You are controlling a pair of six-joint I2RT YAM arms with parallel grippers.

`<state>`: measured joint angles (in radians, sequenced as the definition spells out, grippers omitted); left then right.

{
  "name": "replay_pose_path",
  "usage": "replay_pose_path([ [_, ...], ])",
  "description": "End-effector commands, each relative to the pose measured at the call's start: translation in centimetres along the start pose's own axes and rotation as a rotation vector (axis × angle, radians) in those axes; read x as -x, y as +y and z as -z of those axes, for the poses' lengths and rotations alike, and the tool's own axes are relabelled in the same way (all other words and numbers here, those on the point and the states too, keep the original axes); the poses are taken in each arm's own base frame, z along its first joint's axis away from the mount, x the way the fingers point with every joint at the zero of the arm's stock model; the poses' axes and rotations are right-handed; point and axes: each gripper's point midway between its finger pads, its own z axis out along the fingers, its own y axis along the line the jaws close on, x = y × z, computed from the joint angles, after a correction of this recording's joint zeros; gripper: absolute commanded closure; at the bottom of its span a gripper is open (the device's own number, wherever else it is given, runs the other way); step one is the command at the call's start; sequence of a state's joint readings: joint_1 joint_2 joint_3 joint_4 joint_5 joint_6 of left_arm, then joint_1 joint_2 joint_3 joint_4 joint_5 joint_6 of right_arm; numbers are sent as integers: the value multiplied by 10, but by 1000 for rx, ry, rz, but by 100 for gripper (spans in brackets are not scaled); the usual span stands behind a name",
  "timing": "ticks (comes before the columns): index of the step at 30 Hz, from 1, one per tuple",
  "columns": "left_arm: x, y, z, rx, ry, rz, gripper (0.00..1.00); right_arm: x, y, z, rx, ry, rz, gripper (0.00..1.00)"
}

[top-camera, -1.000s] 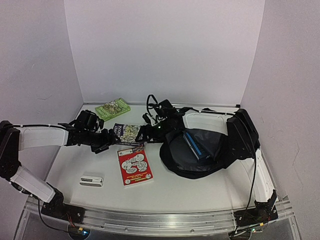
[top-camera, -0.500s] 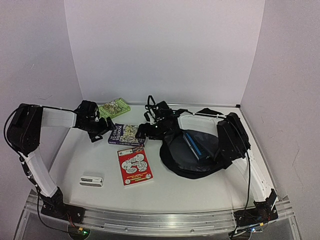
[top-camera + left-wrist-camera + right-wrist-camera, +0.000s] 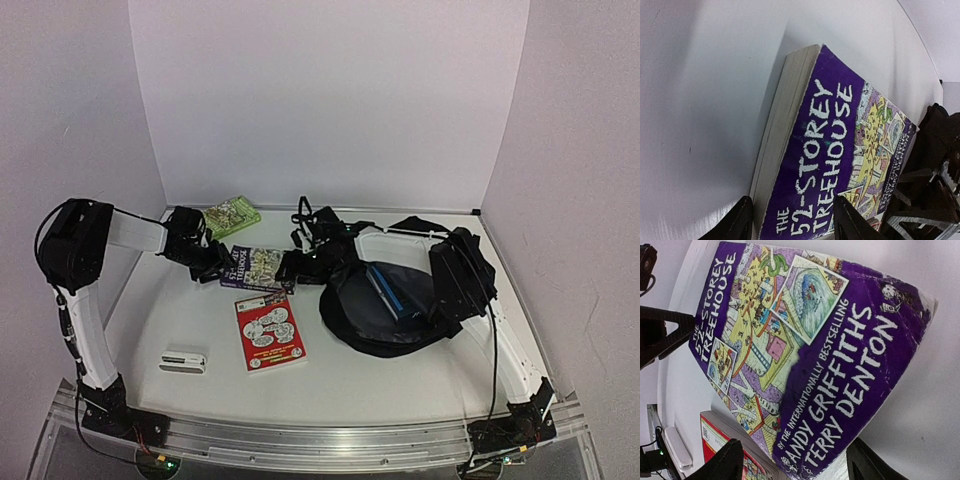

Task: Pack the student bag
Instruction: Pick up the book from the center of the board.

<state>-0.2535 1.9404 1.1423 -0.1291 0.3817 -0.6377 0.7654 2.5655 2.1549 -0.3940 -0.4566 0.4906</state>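
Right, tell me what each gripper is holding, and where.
Nothing surely held. Both straddle the purple book: left gripper at its title end, grip unclear; right gripper at its authors' end, gaps showing.

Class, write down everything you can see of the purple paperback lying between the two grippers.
The purple paperback is titled "The 52-Storey Treehouse", with Andy Griffiths and Terry Denton named on its cover. The glossy cover shows a yellow cartoon treehouse, the page edges are cream, and one corner looks worn. It lies closed, cover up, on the white table, beside the student bag. The left gripper and right gripper straddle opposite ends; contact is unclear.
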Motion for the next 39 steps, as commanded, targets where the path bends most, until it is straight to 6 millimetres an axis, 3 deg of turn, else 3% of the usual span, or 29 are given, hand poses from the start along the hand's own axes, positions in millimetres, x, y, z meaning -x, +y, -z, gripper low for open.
replay_pose_path([
  [1, 14, -57, 27, -164, -54, -75, 50, 18, 39, 13, 143, -22, 29, 37],
  [8, 19, -89, 60, -212, -99, -117, 56, 42, 76, 54, 208, -88, 88, 43],
  [11, 15, -98, 70, -220, -105, -123, 57, 41, 82, 65, 221, -87, 86, 43],
  [14, -4, -101, 72, -225, -83, -122, 58, 30, 84, 69, 227, -60, 76, 43],
  [21, -54, -91, 73, -198, -45, -107, 58, 14, 88, 84, 229, -32, 86, 44],
  [26, -65, -85, 79, -190, -57, -94, 58, 24, 95, 92, 230, -67, 117, 44],
  [32, -73, -91, 83, -207, -52, -92, 59, 26, 106, 92, 264, -60, 102, 44],
  [39, -100, -80, 88, -203, -20, -51, 59, -15, 112, 84, 260, 30, 114, 45],
])
